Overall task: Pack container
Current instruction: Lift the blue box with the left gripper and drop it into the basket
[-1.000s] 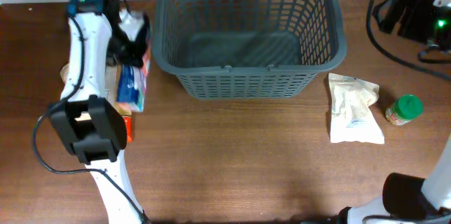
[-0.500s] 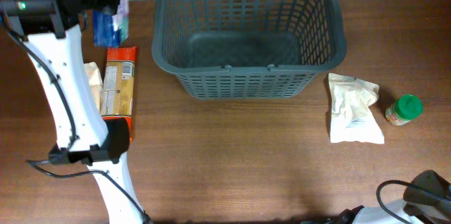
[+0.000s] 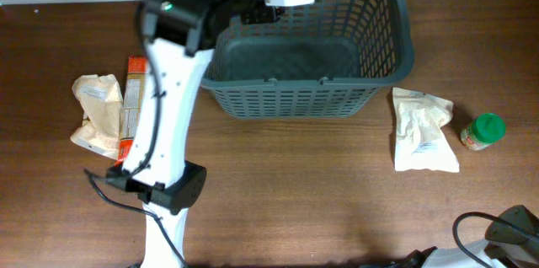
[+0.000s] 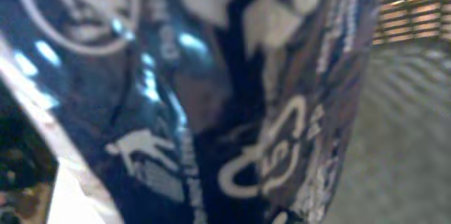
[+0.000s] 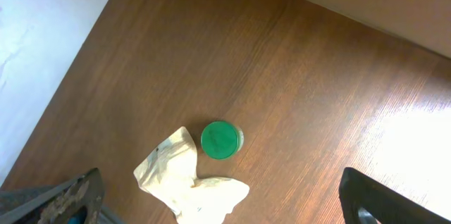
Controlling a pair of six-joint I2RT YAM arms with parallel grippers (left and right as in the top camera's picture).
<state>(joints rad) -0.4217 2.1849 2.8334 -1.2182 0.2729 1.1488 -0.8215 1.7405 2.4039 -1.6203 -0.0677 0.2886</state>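
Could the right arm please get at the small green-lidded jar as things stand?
Probably yes: the small green-lidded jar stands on the brown wooden table with nothing over it, only a crumpled white packet beside it.

Close in on the left wrist view: the dark blue packet (image 4: 211, 97) carries white signs, a small figure binning litter and a looped recycling-style mark beside it. Its lettering is too blurred to read. Print on the orange box (image 3: 132, 104) and the white pouch (image 3: 424, 129) is illegible too.
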